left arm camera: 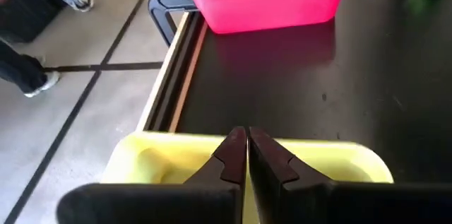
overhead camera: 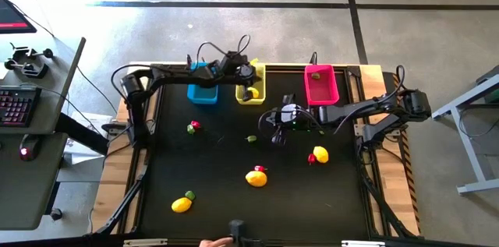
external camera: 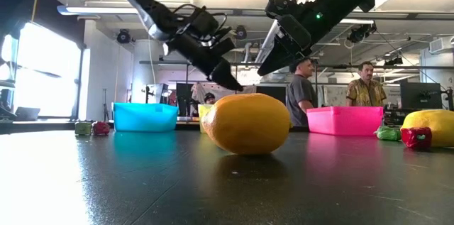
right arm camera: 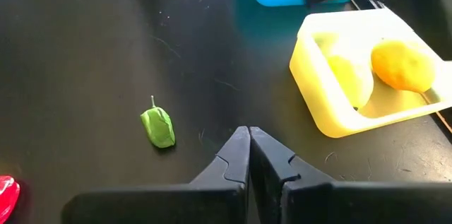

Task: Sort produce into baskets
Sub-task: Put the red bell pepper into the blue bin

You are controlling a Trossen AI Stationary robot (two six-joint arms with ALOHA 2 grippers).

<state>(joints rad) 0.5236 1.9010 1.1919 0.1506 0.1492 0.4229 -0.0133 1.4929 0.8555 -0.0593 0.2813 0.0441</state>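
In the high view I see three baskets in a row at upper centre: the blue basket (overhead camera: 203, 91), the yellow basket (overhead camera: 251, 85) holding a lemon (overhead camera: 252, 93), and the pink basket (overhead camera: 320, 83). More lemons (overhead camera: 256, 178) and small red and green pieces lie scattered on the black surface (overhead camera: 218, 161) below. My left gripper (overhead camera: 248, 70) reaches from the left over the yellow basket, jaws pressed together and empty. My right gripper (overhead camera: 278, 132) extends from the right toward centre, jaws pressed together, near a green piece (overhead camera: 251, 139).
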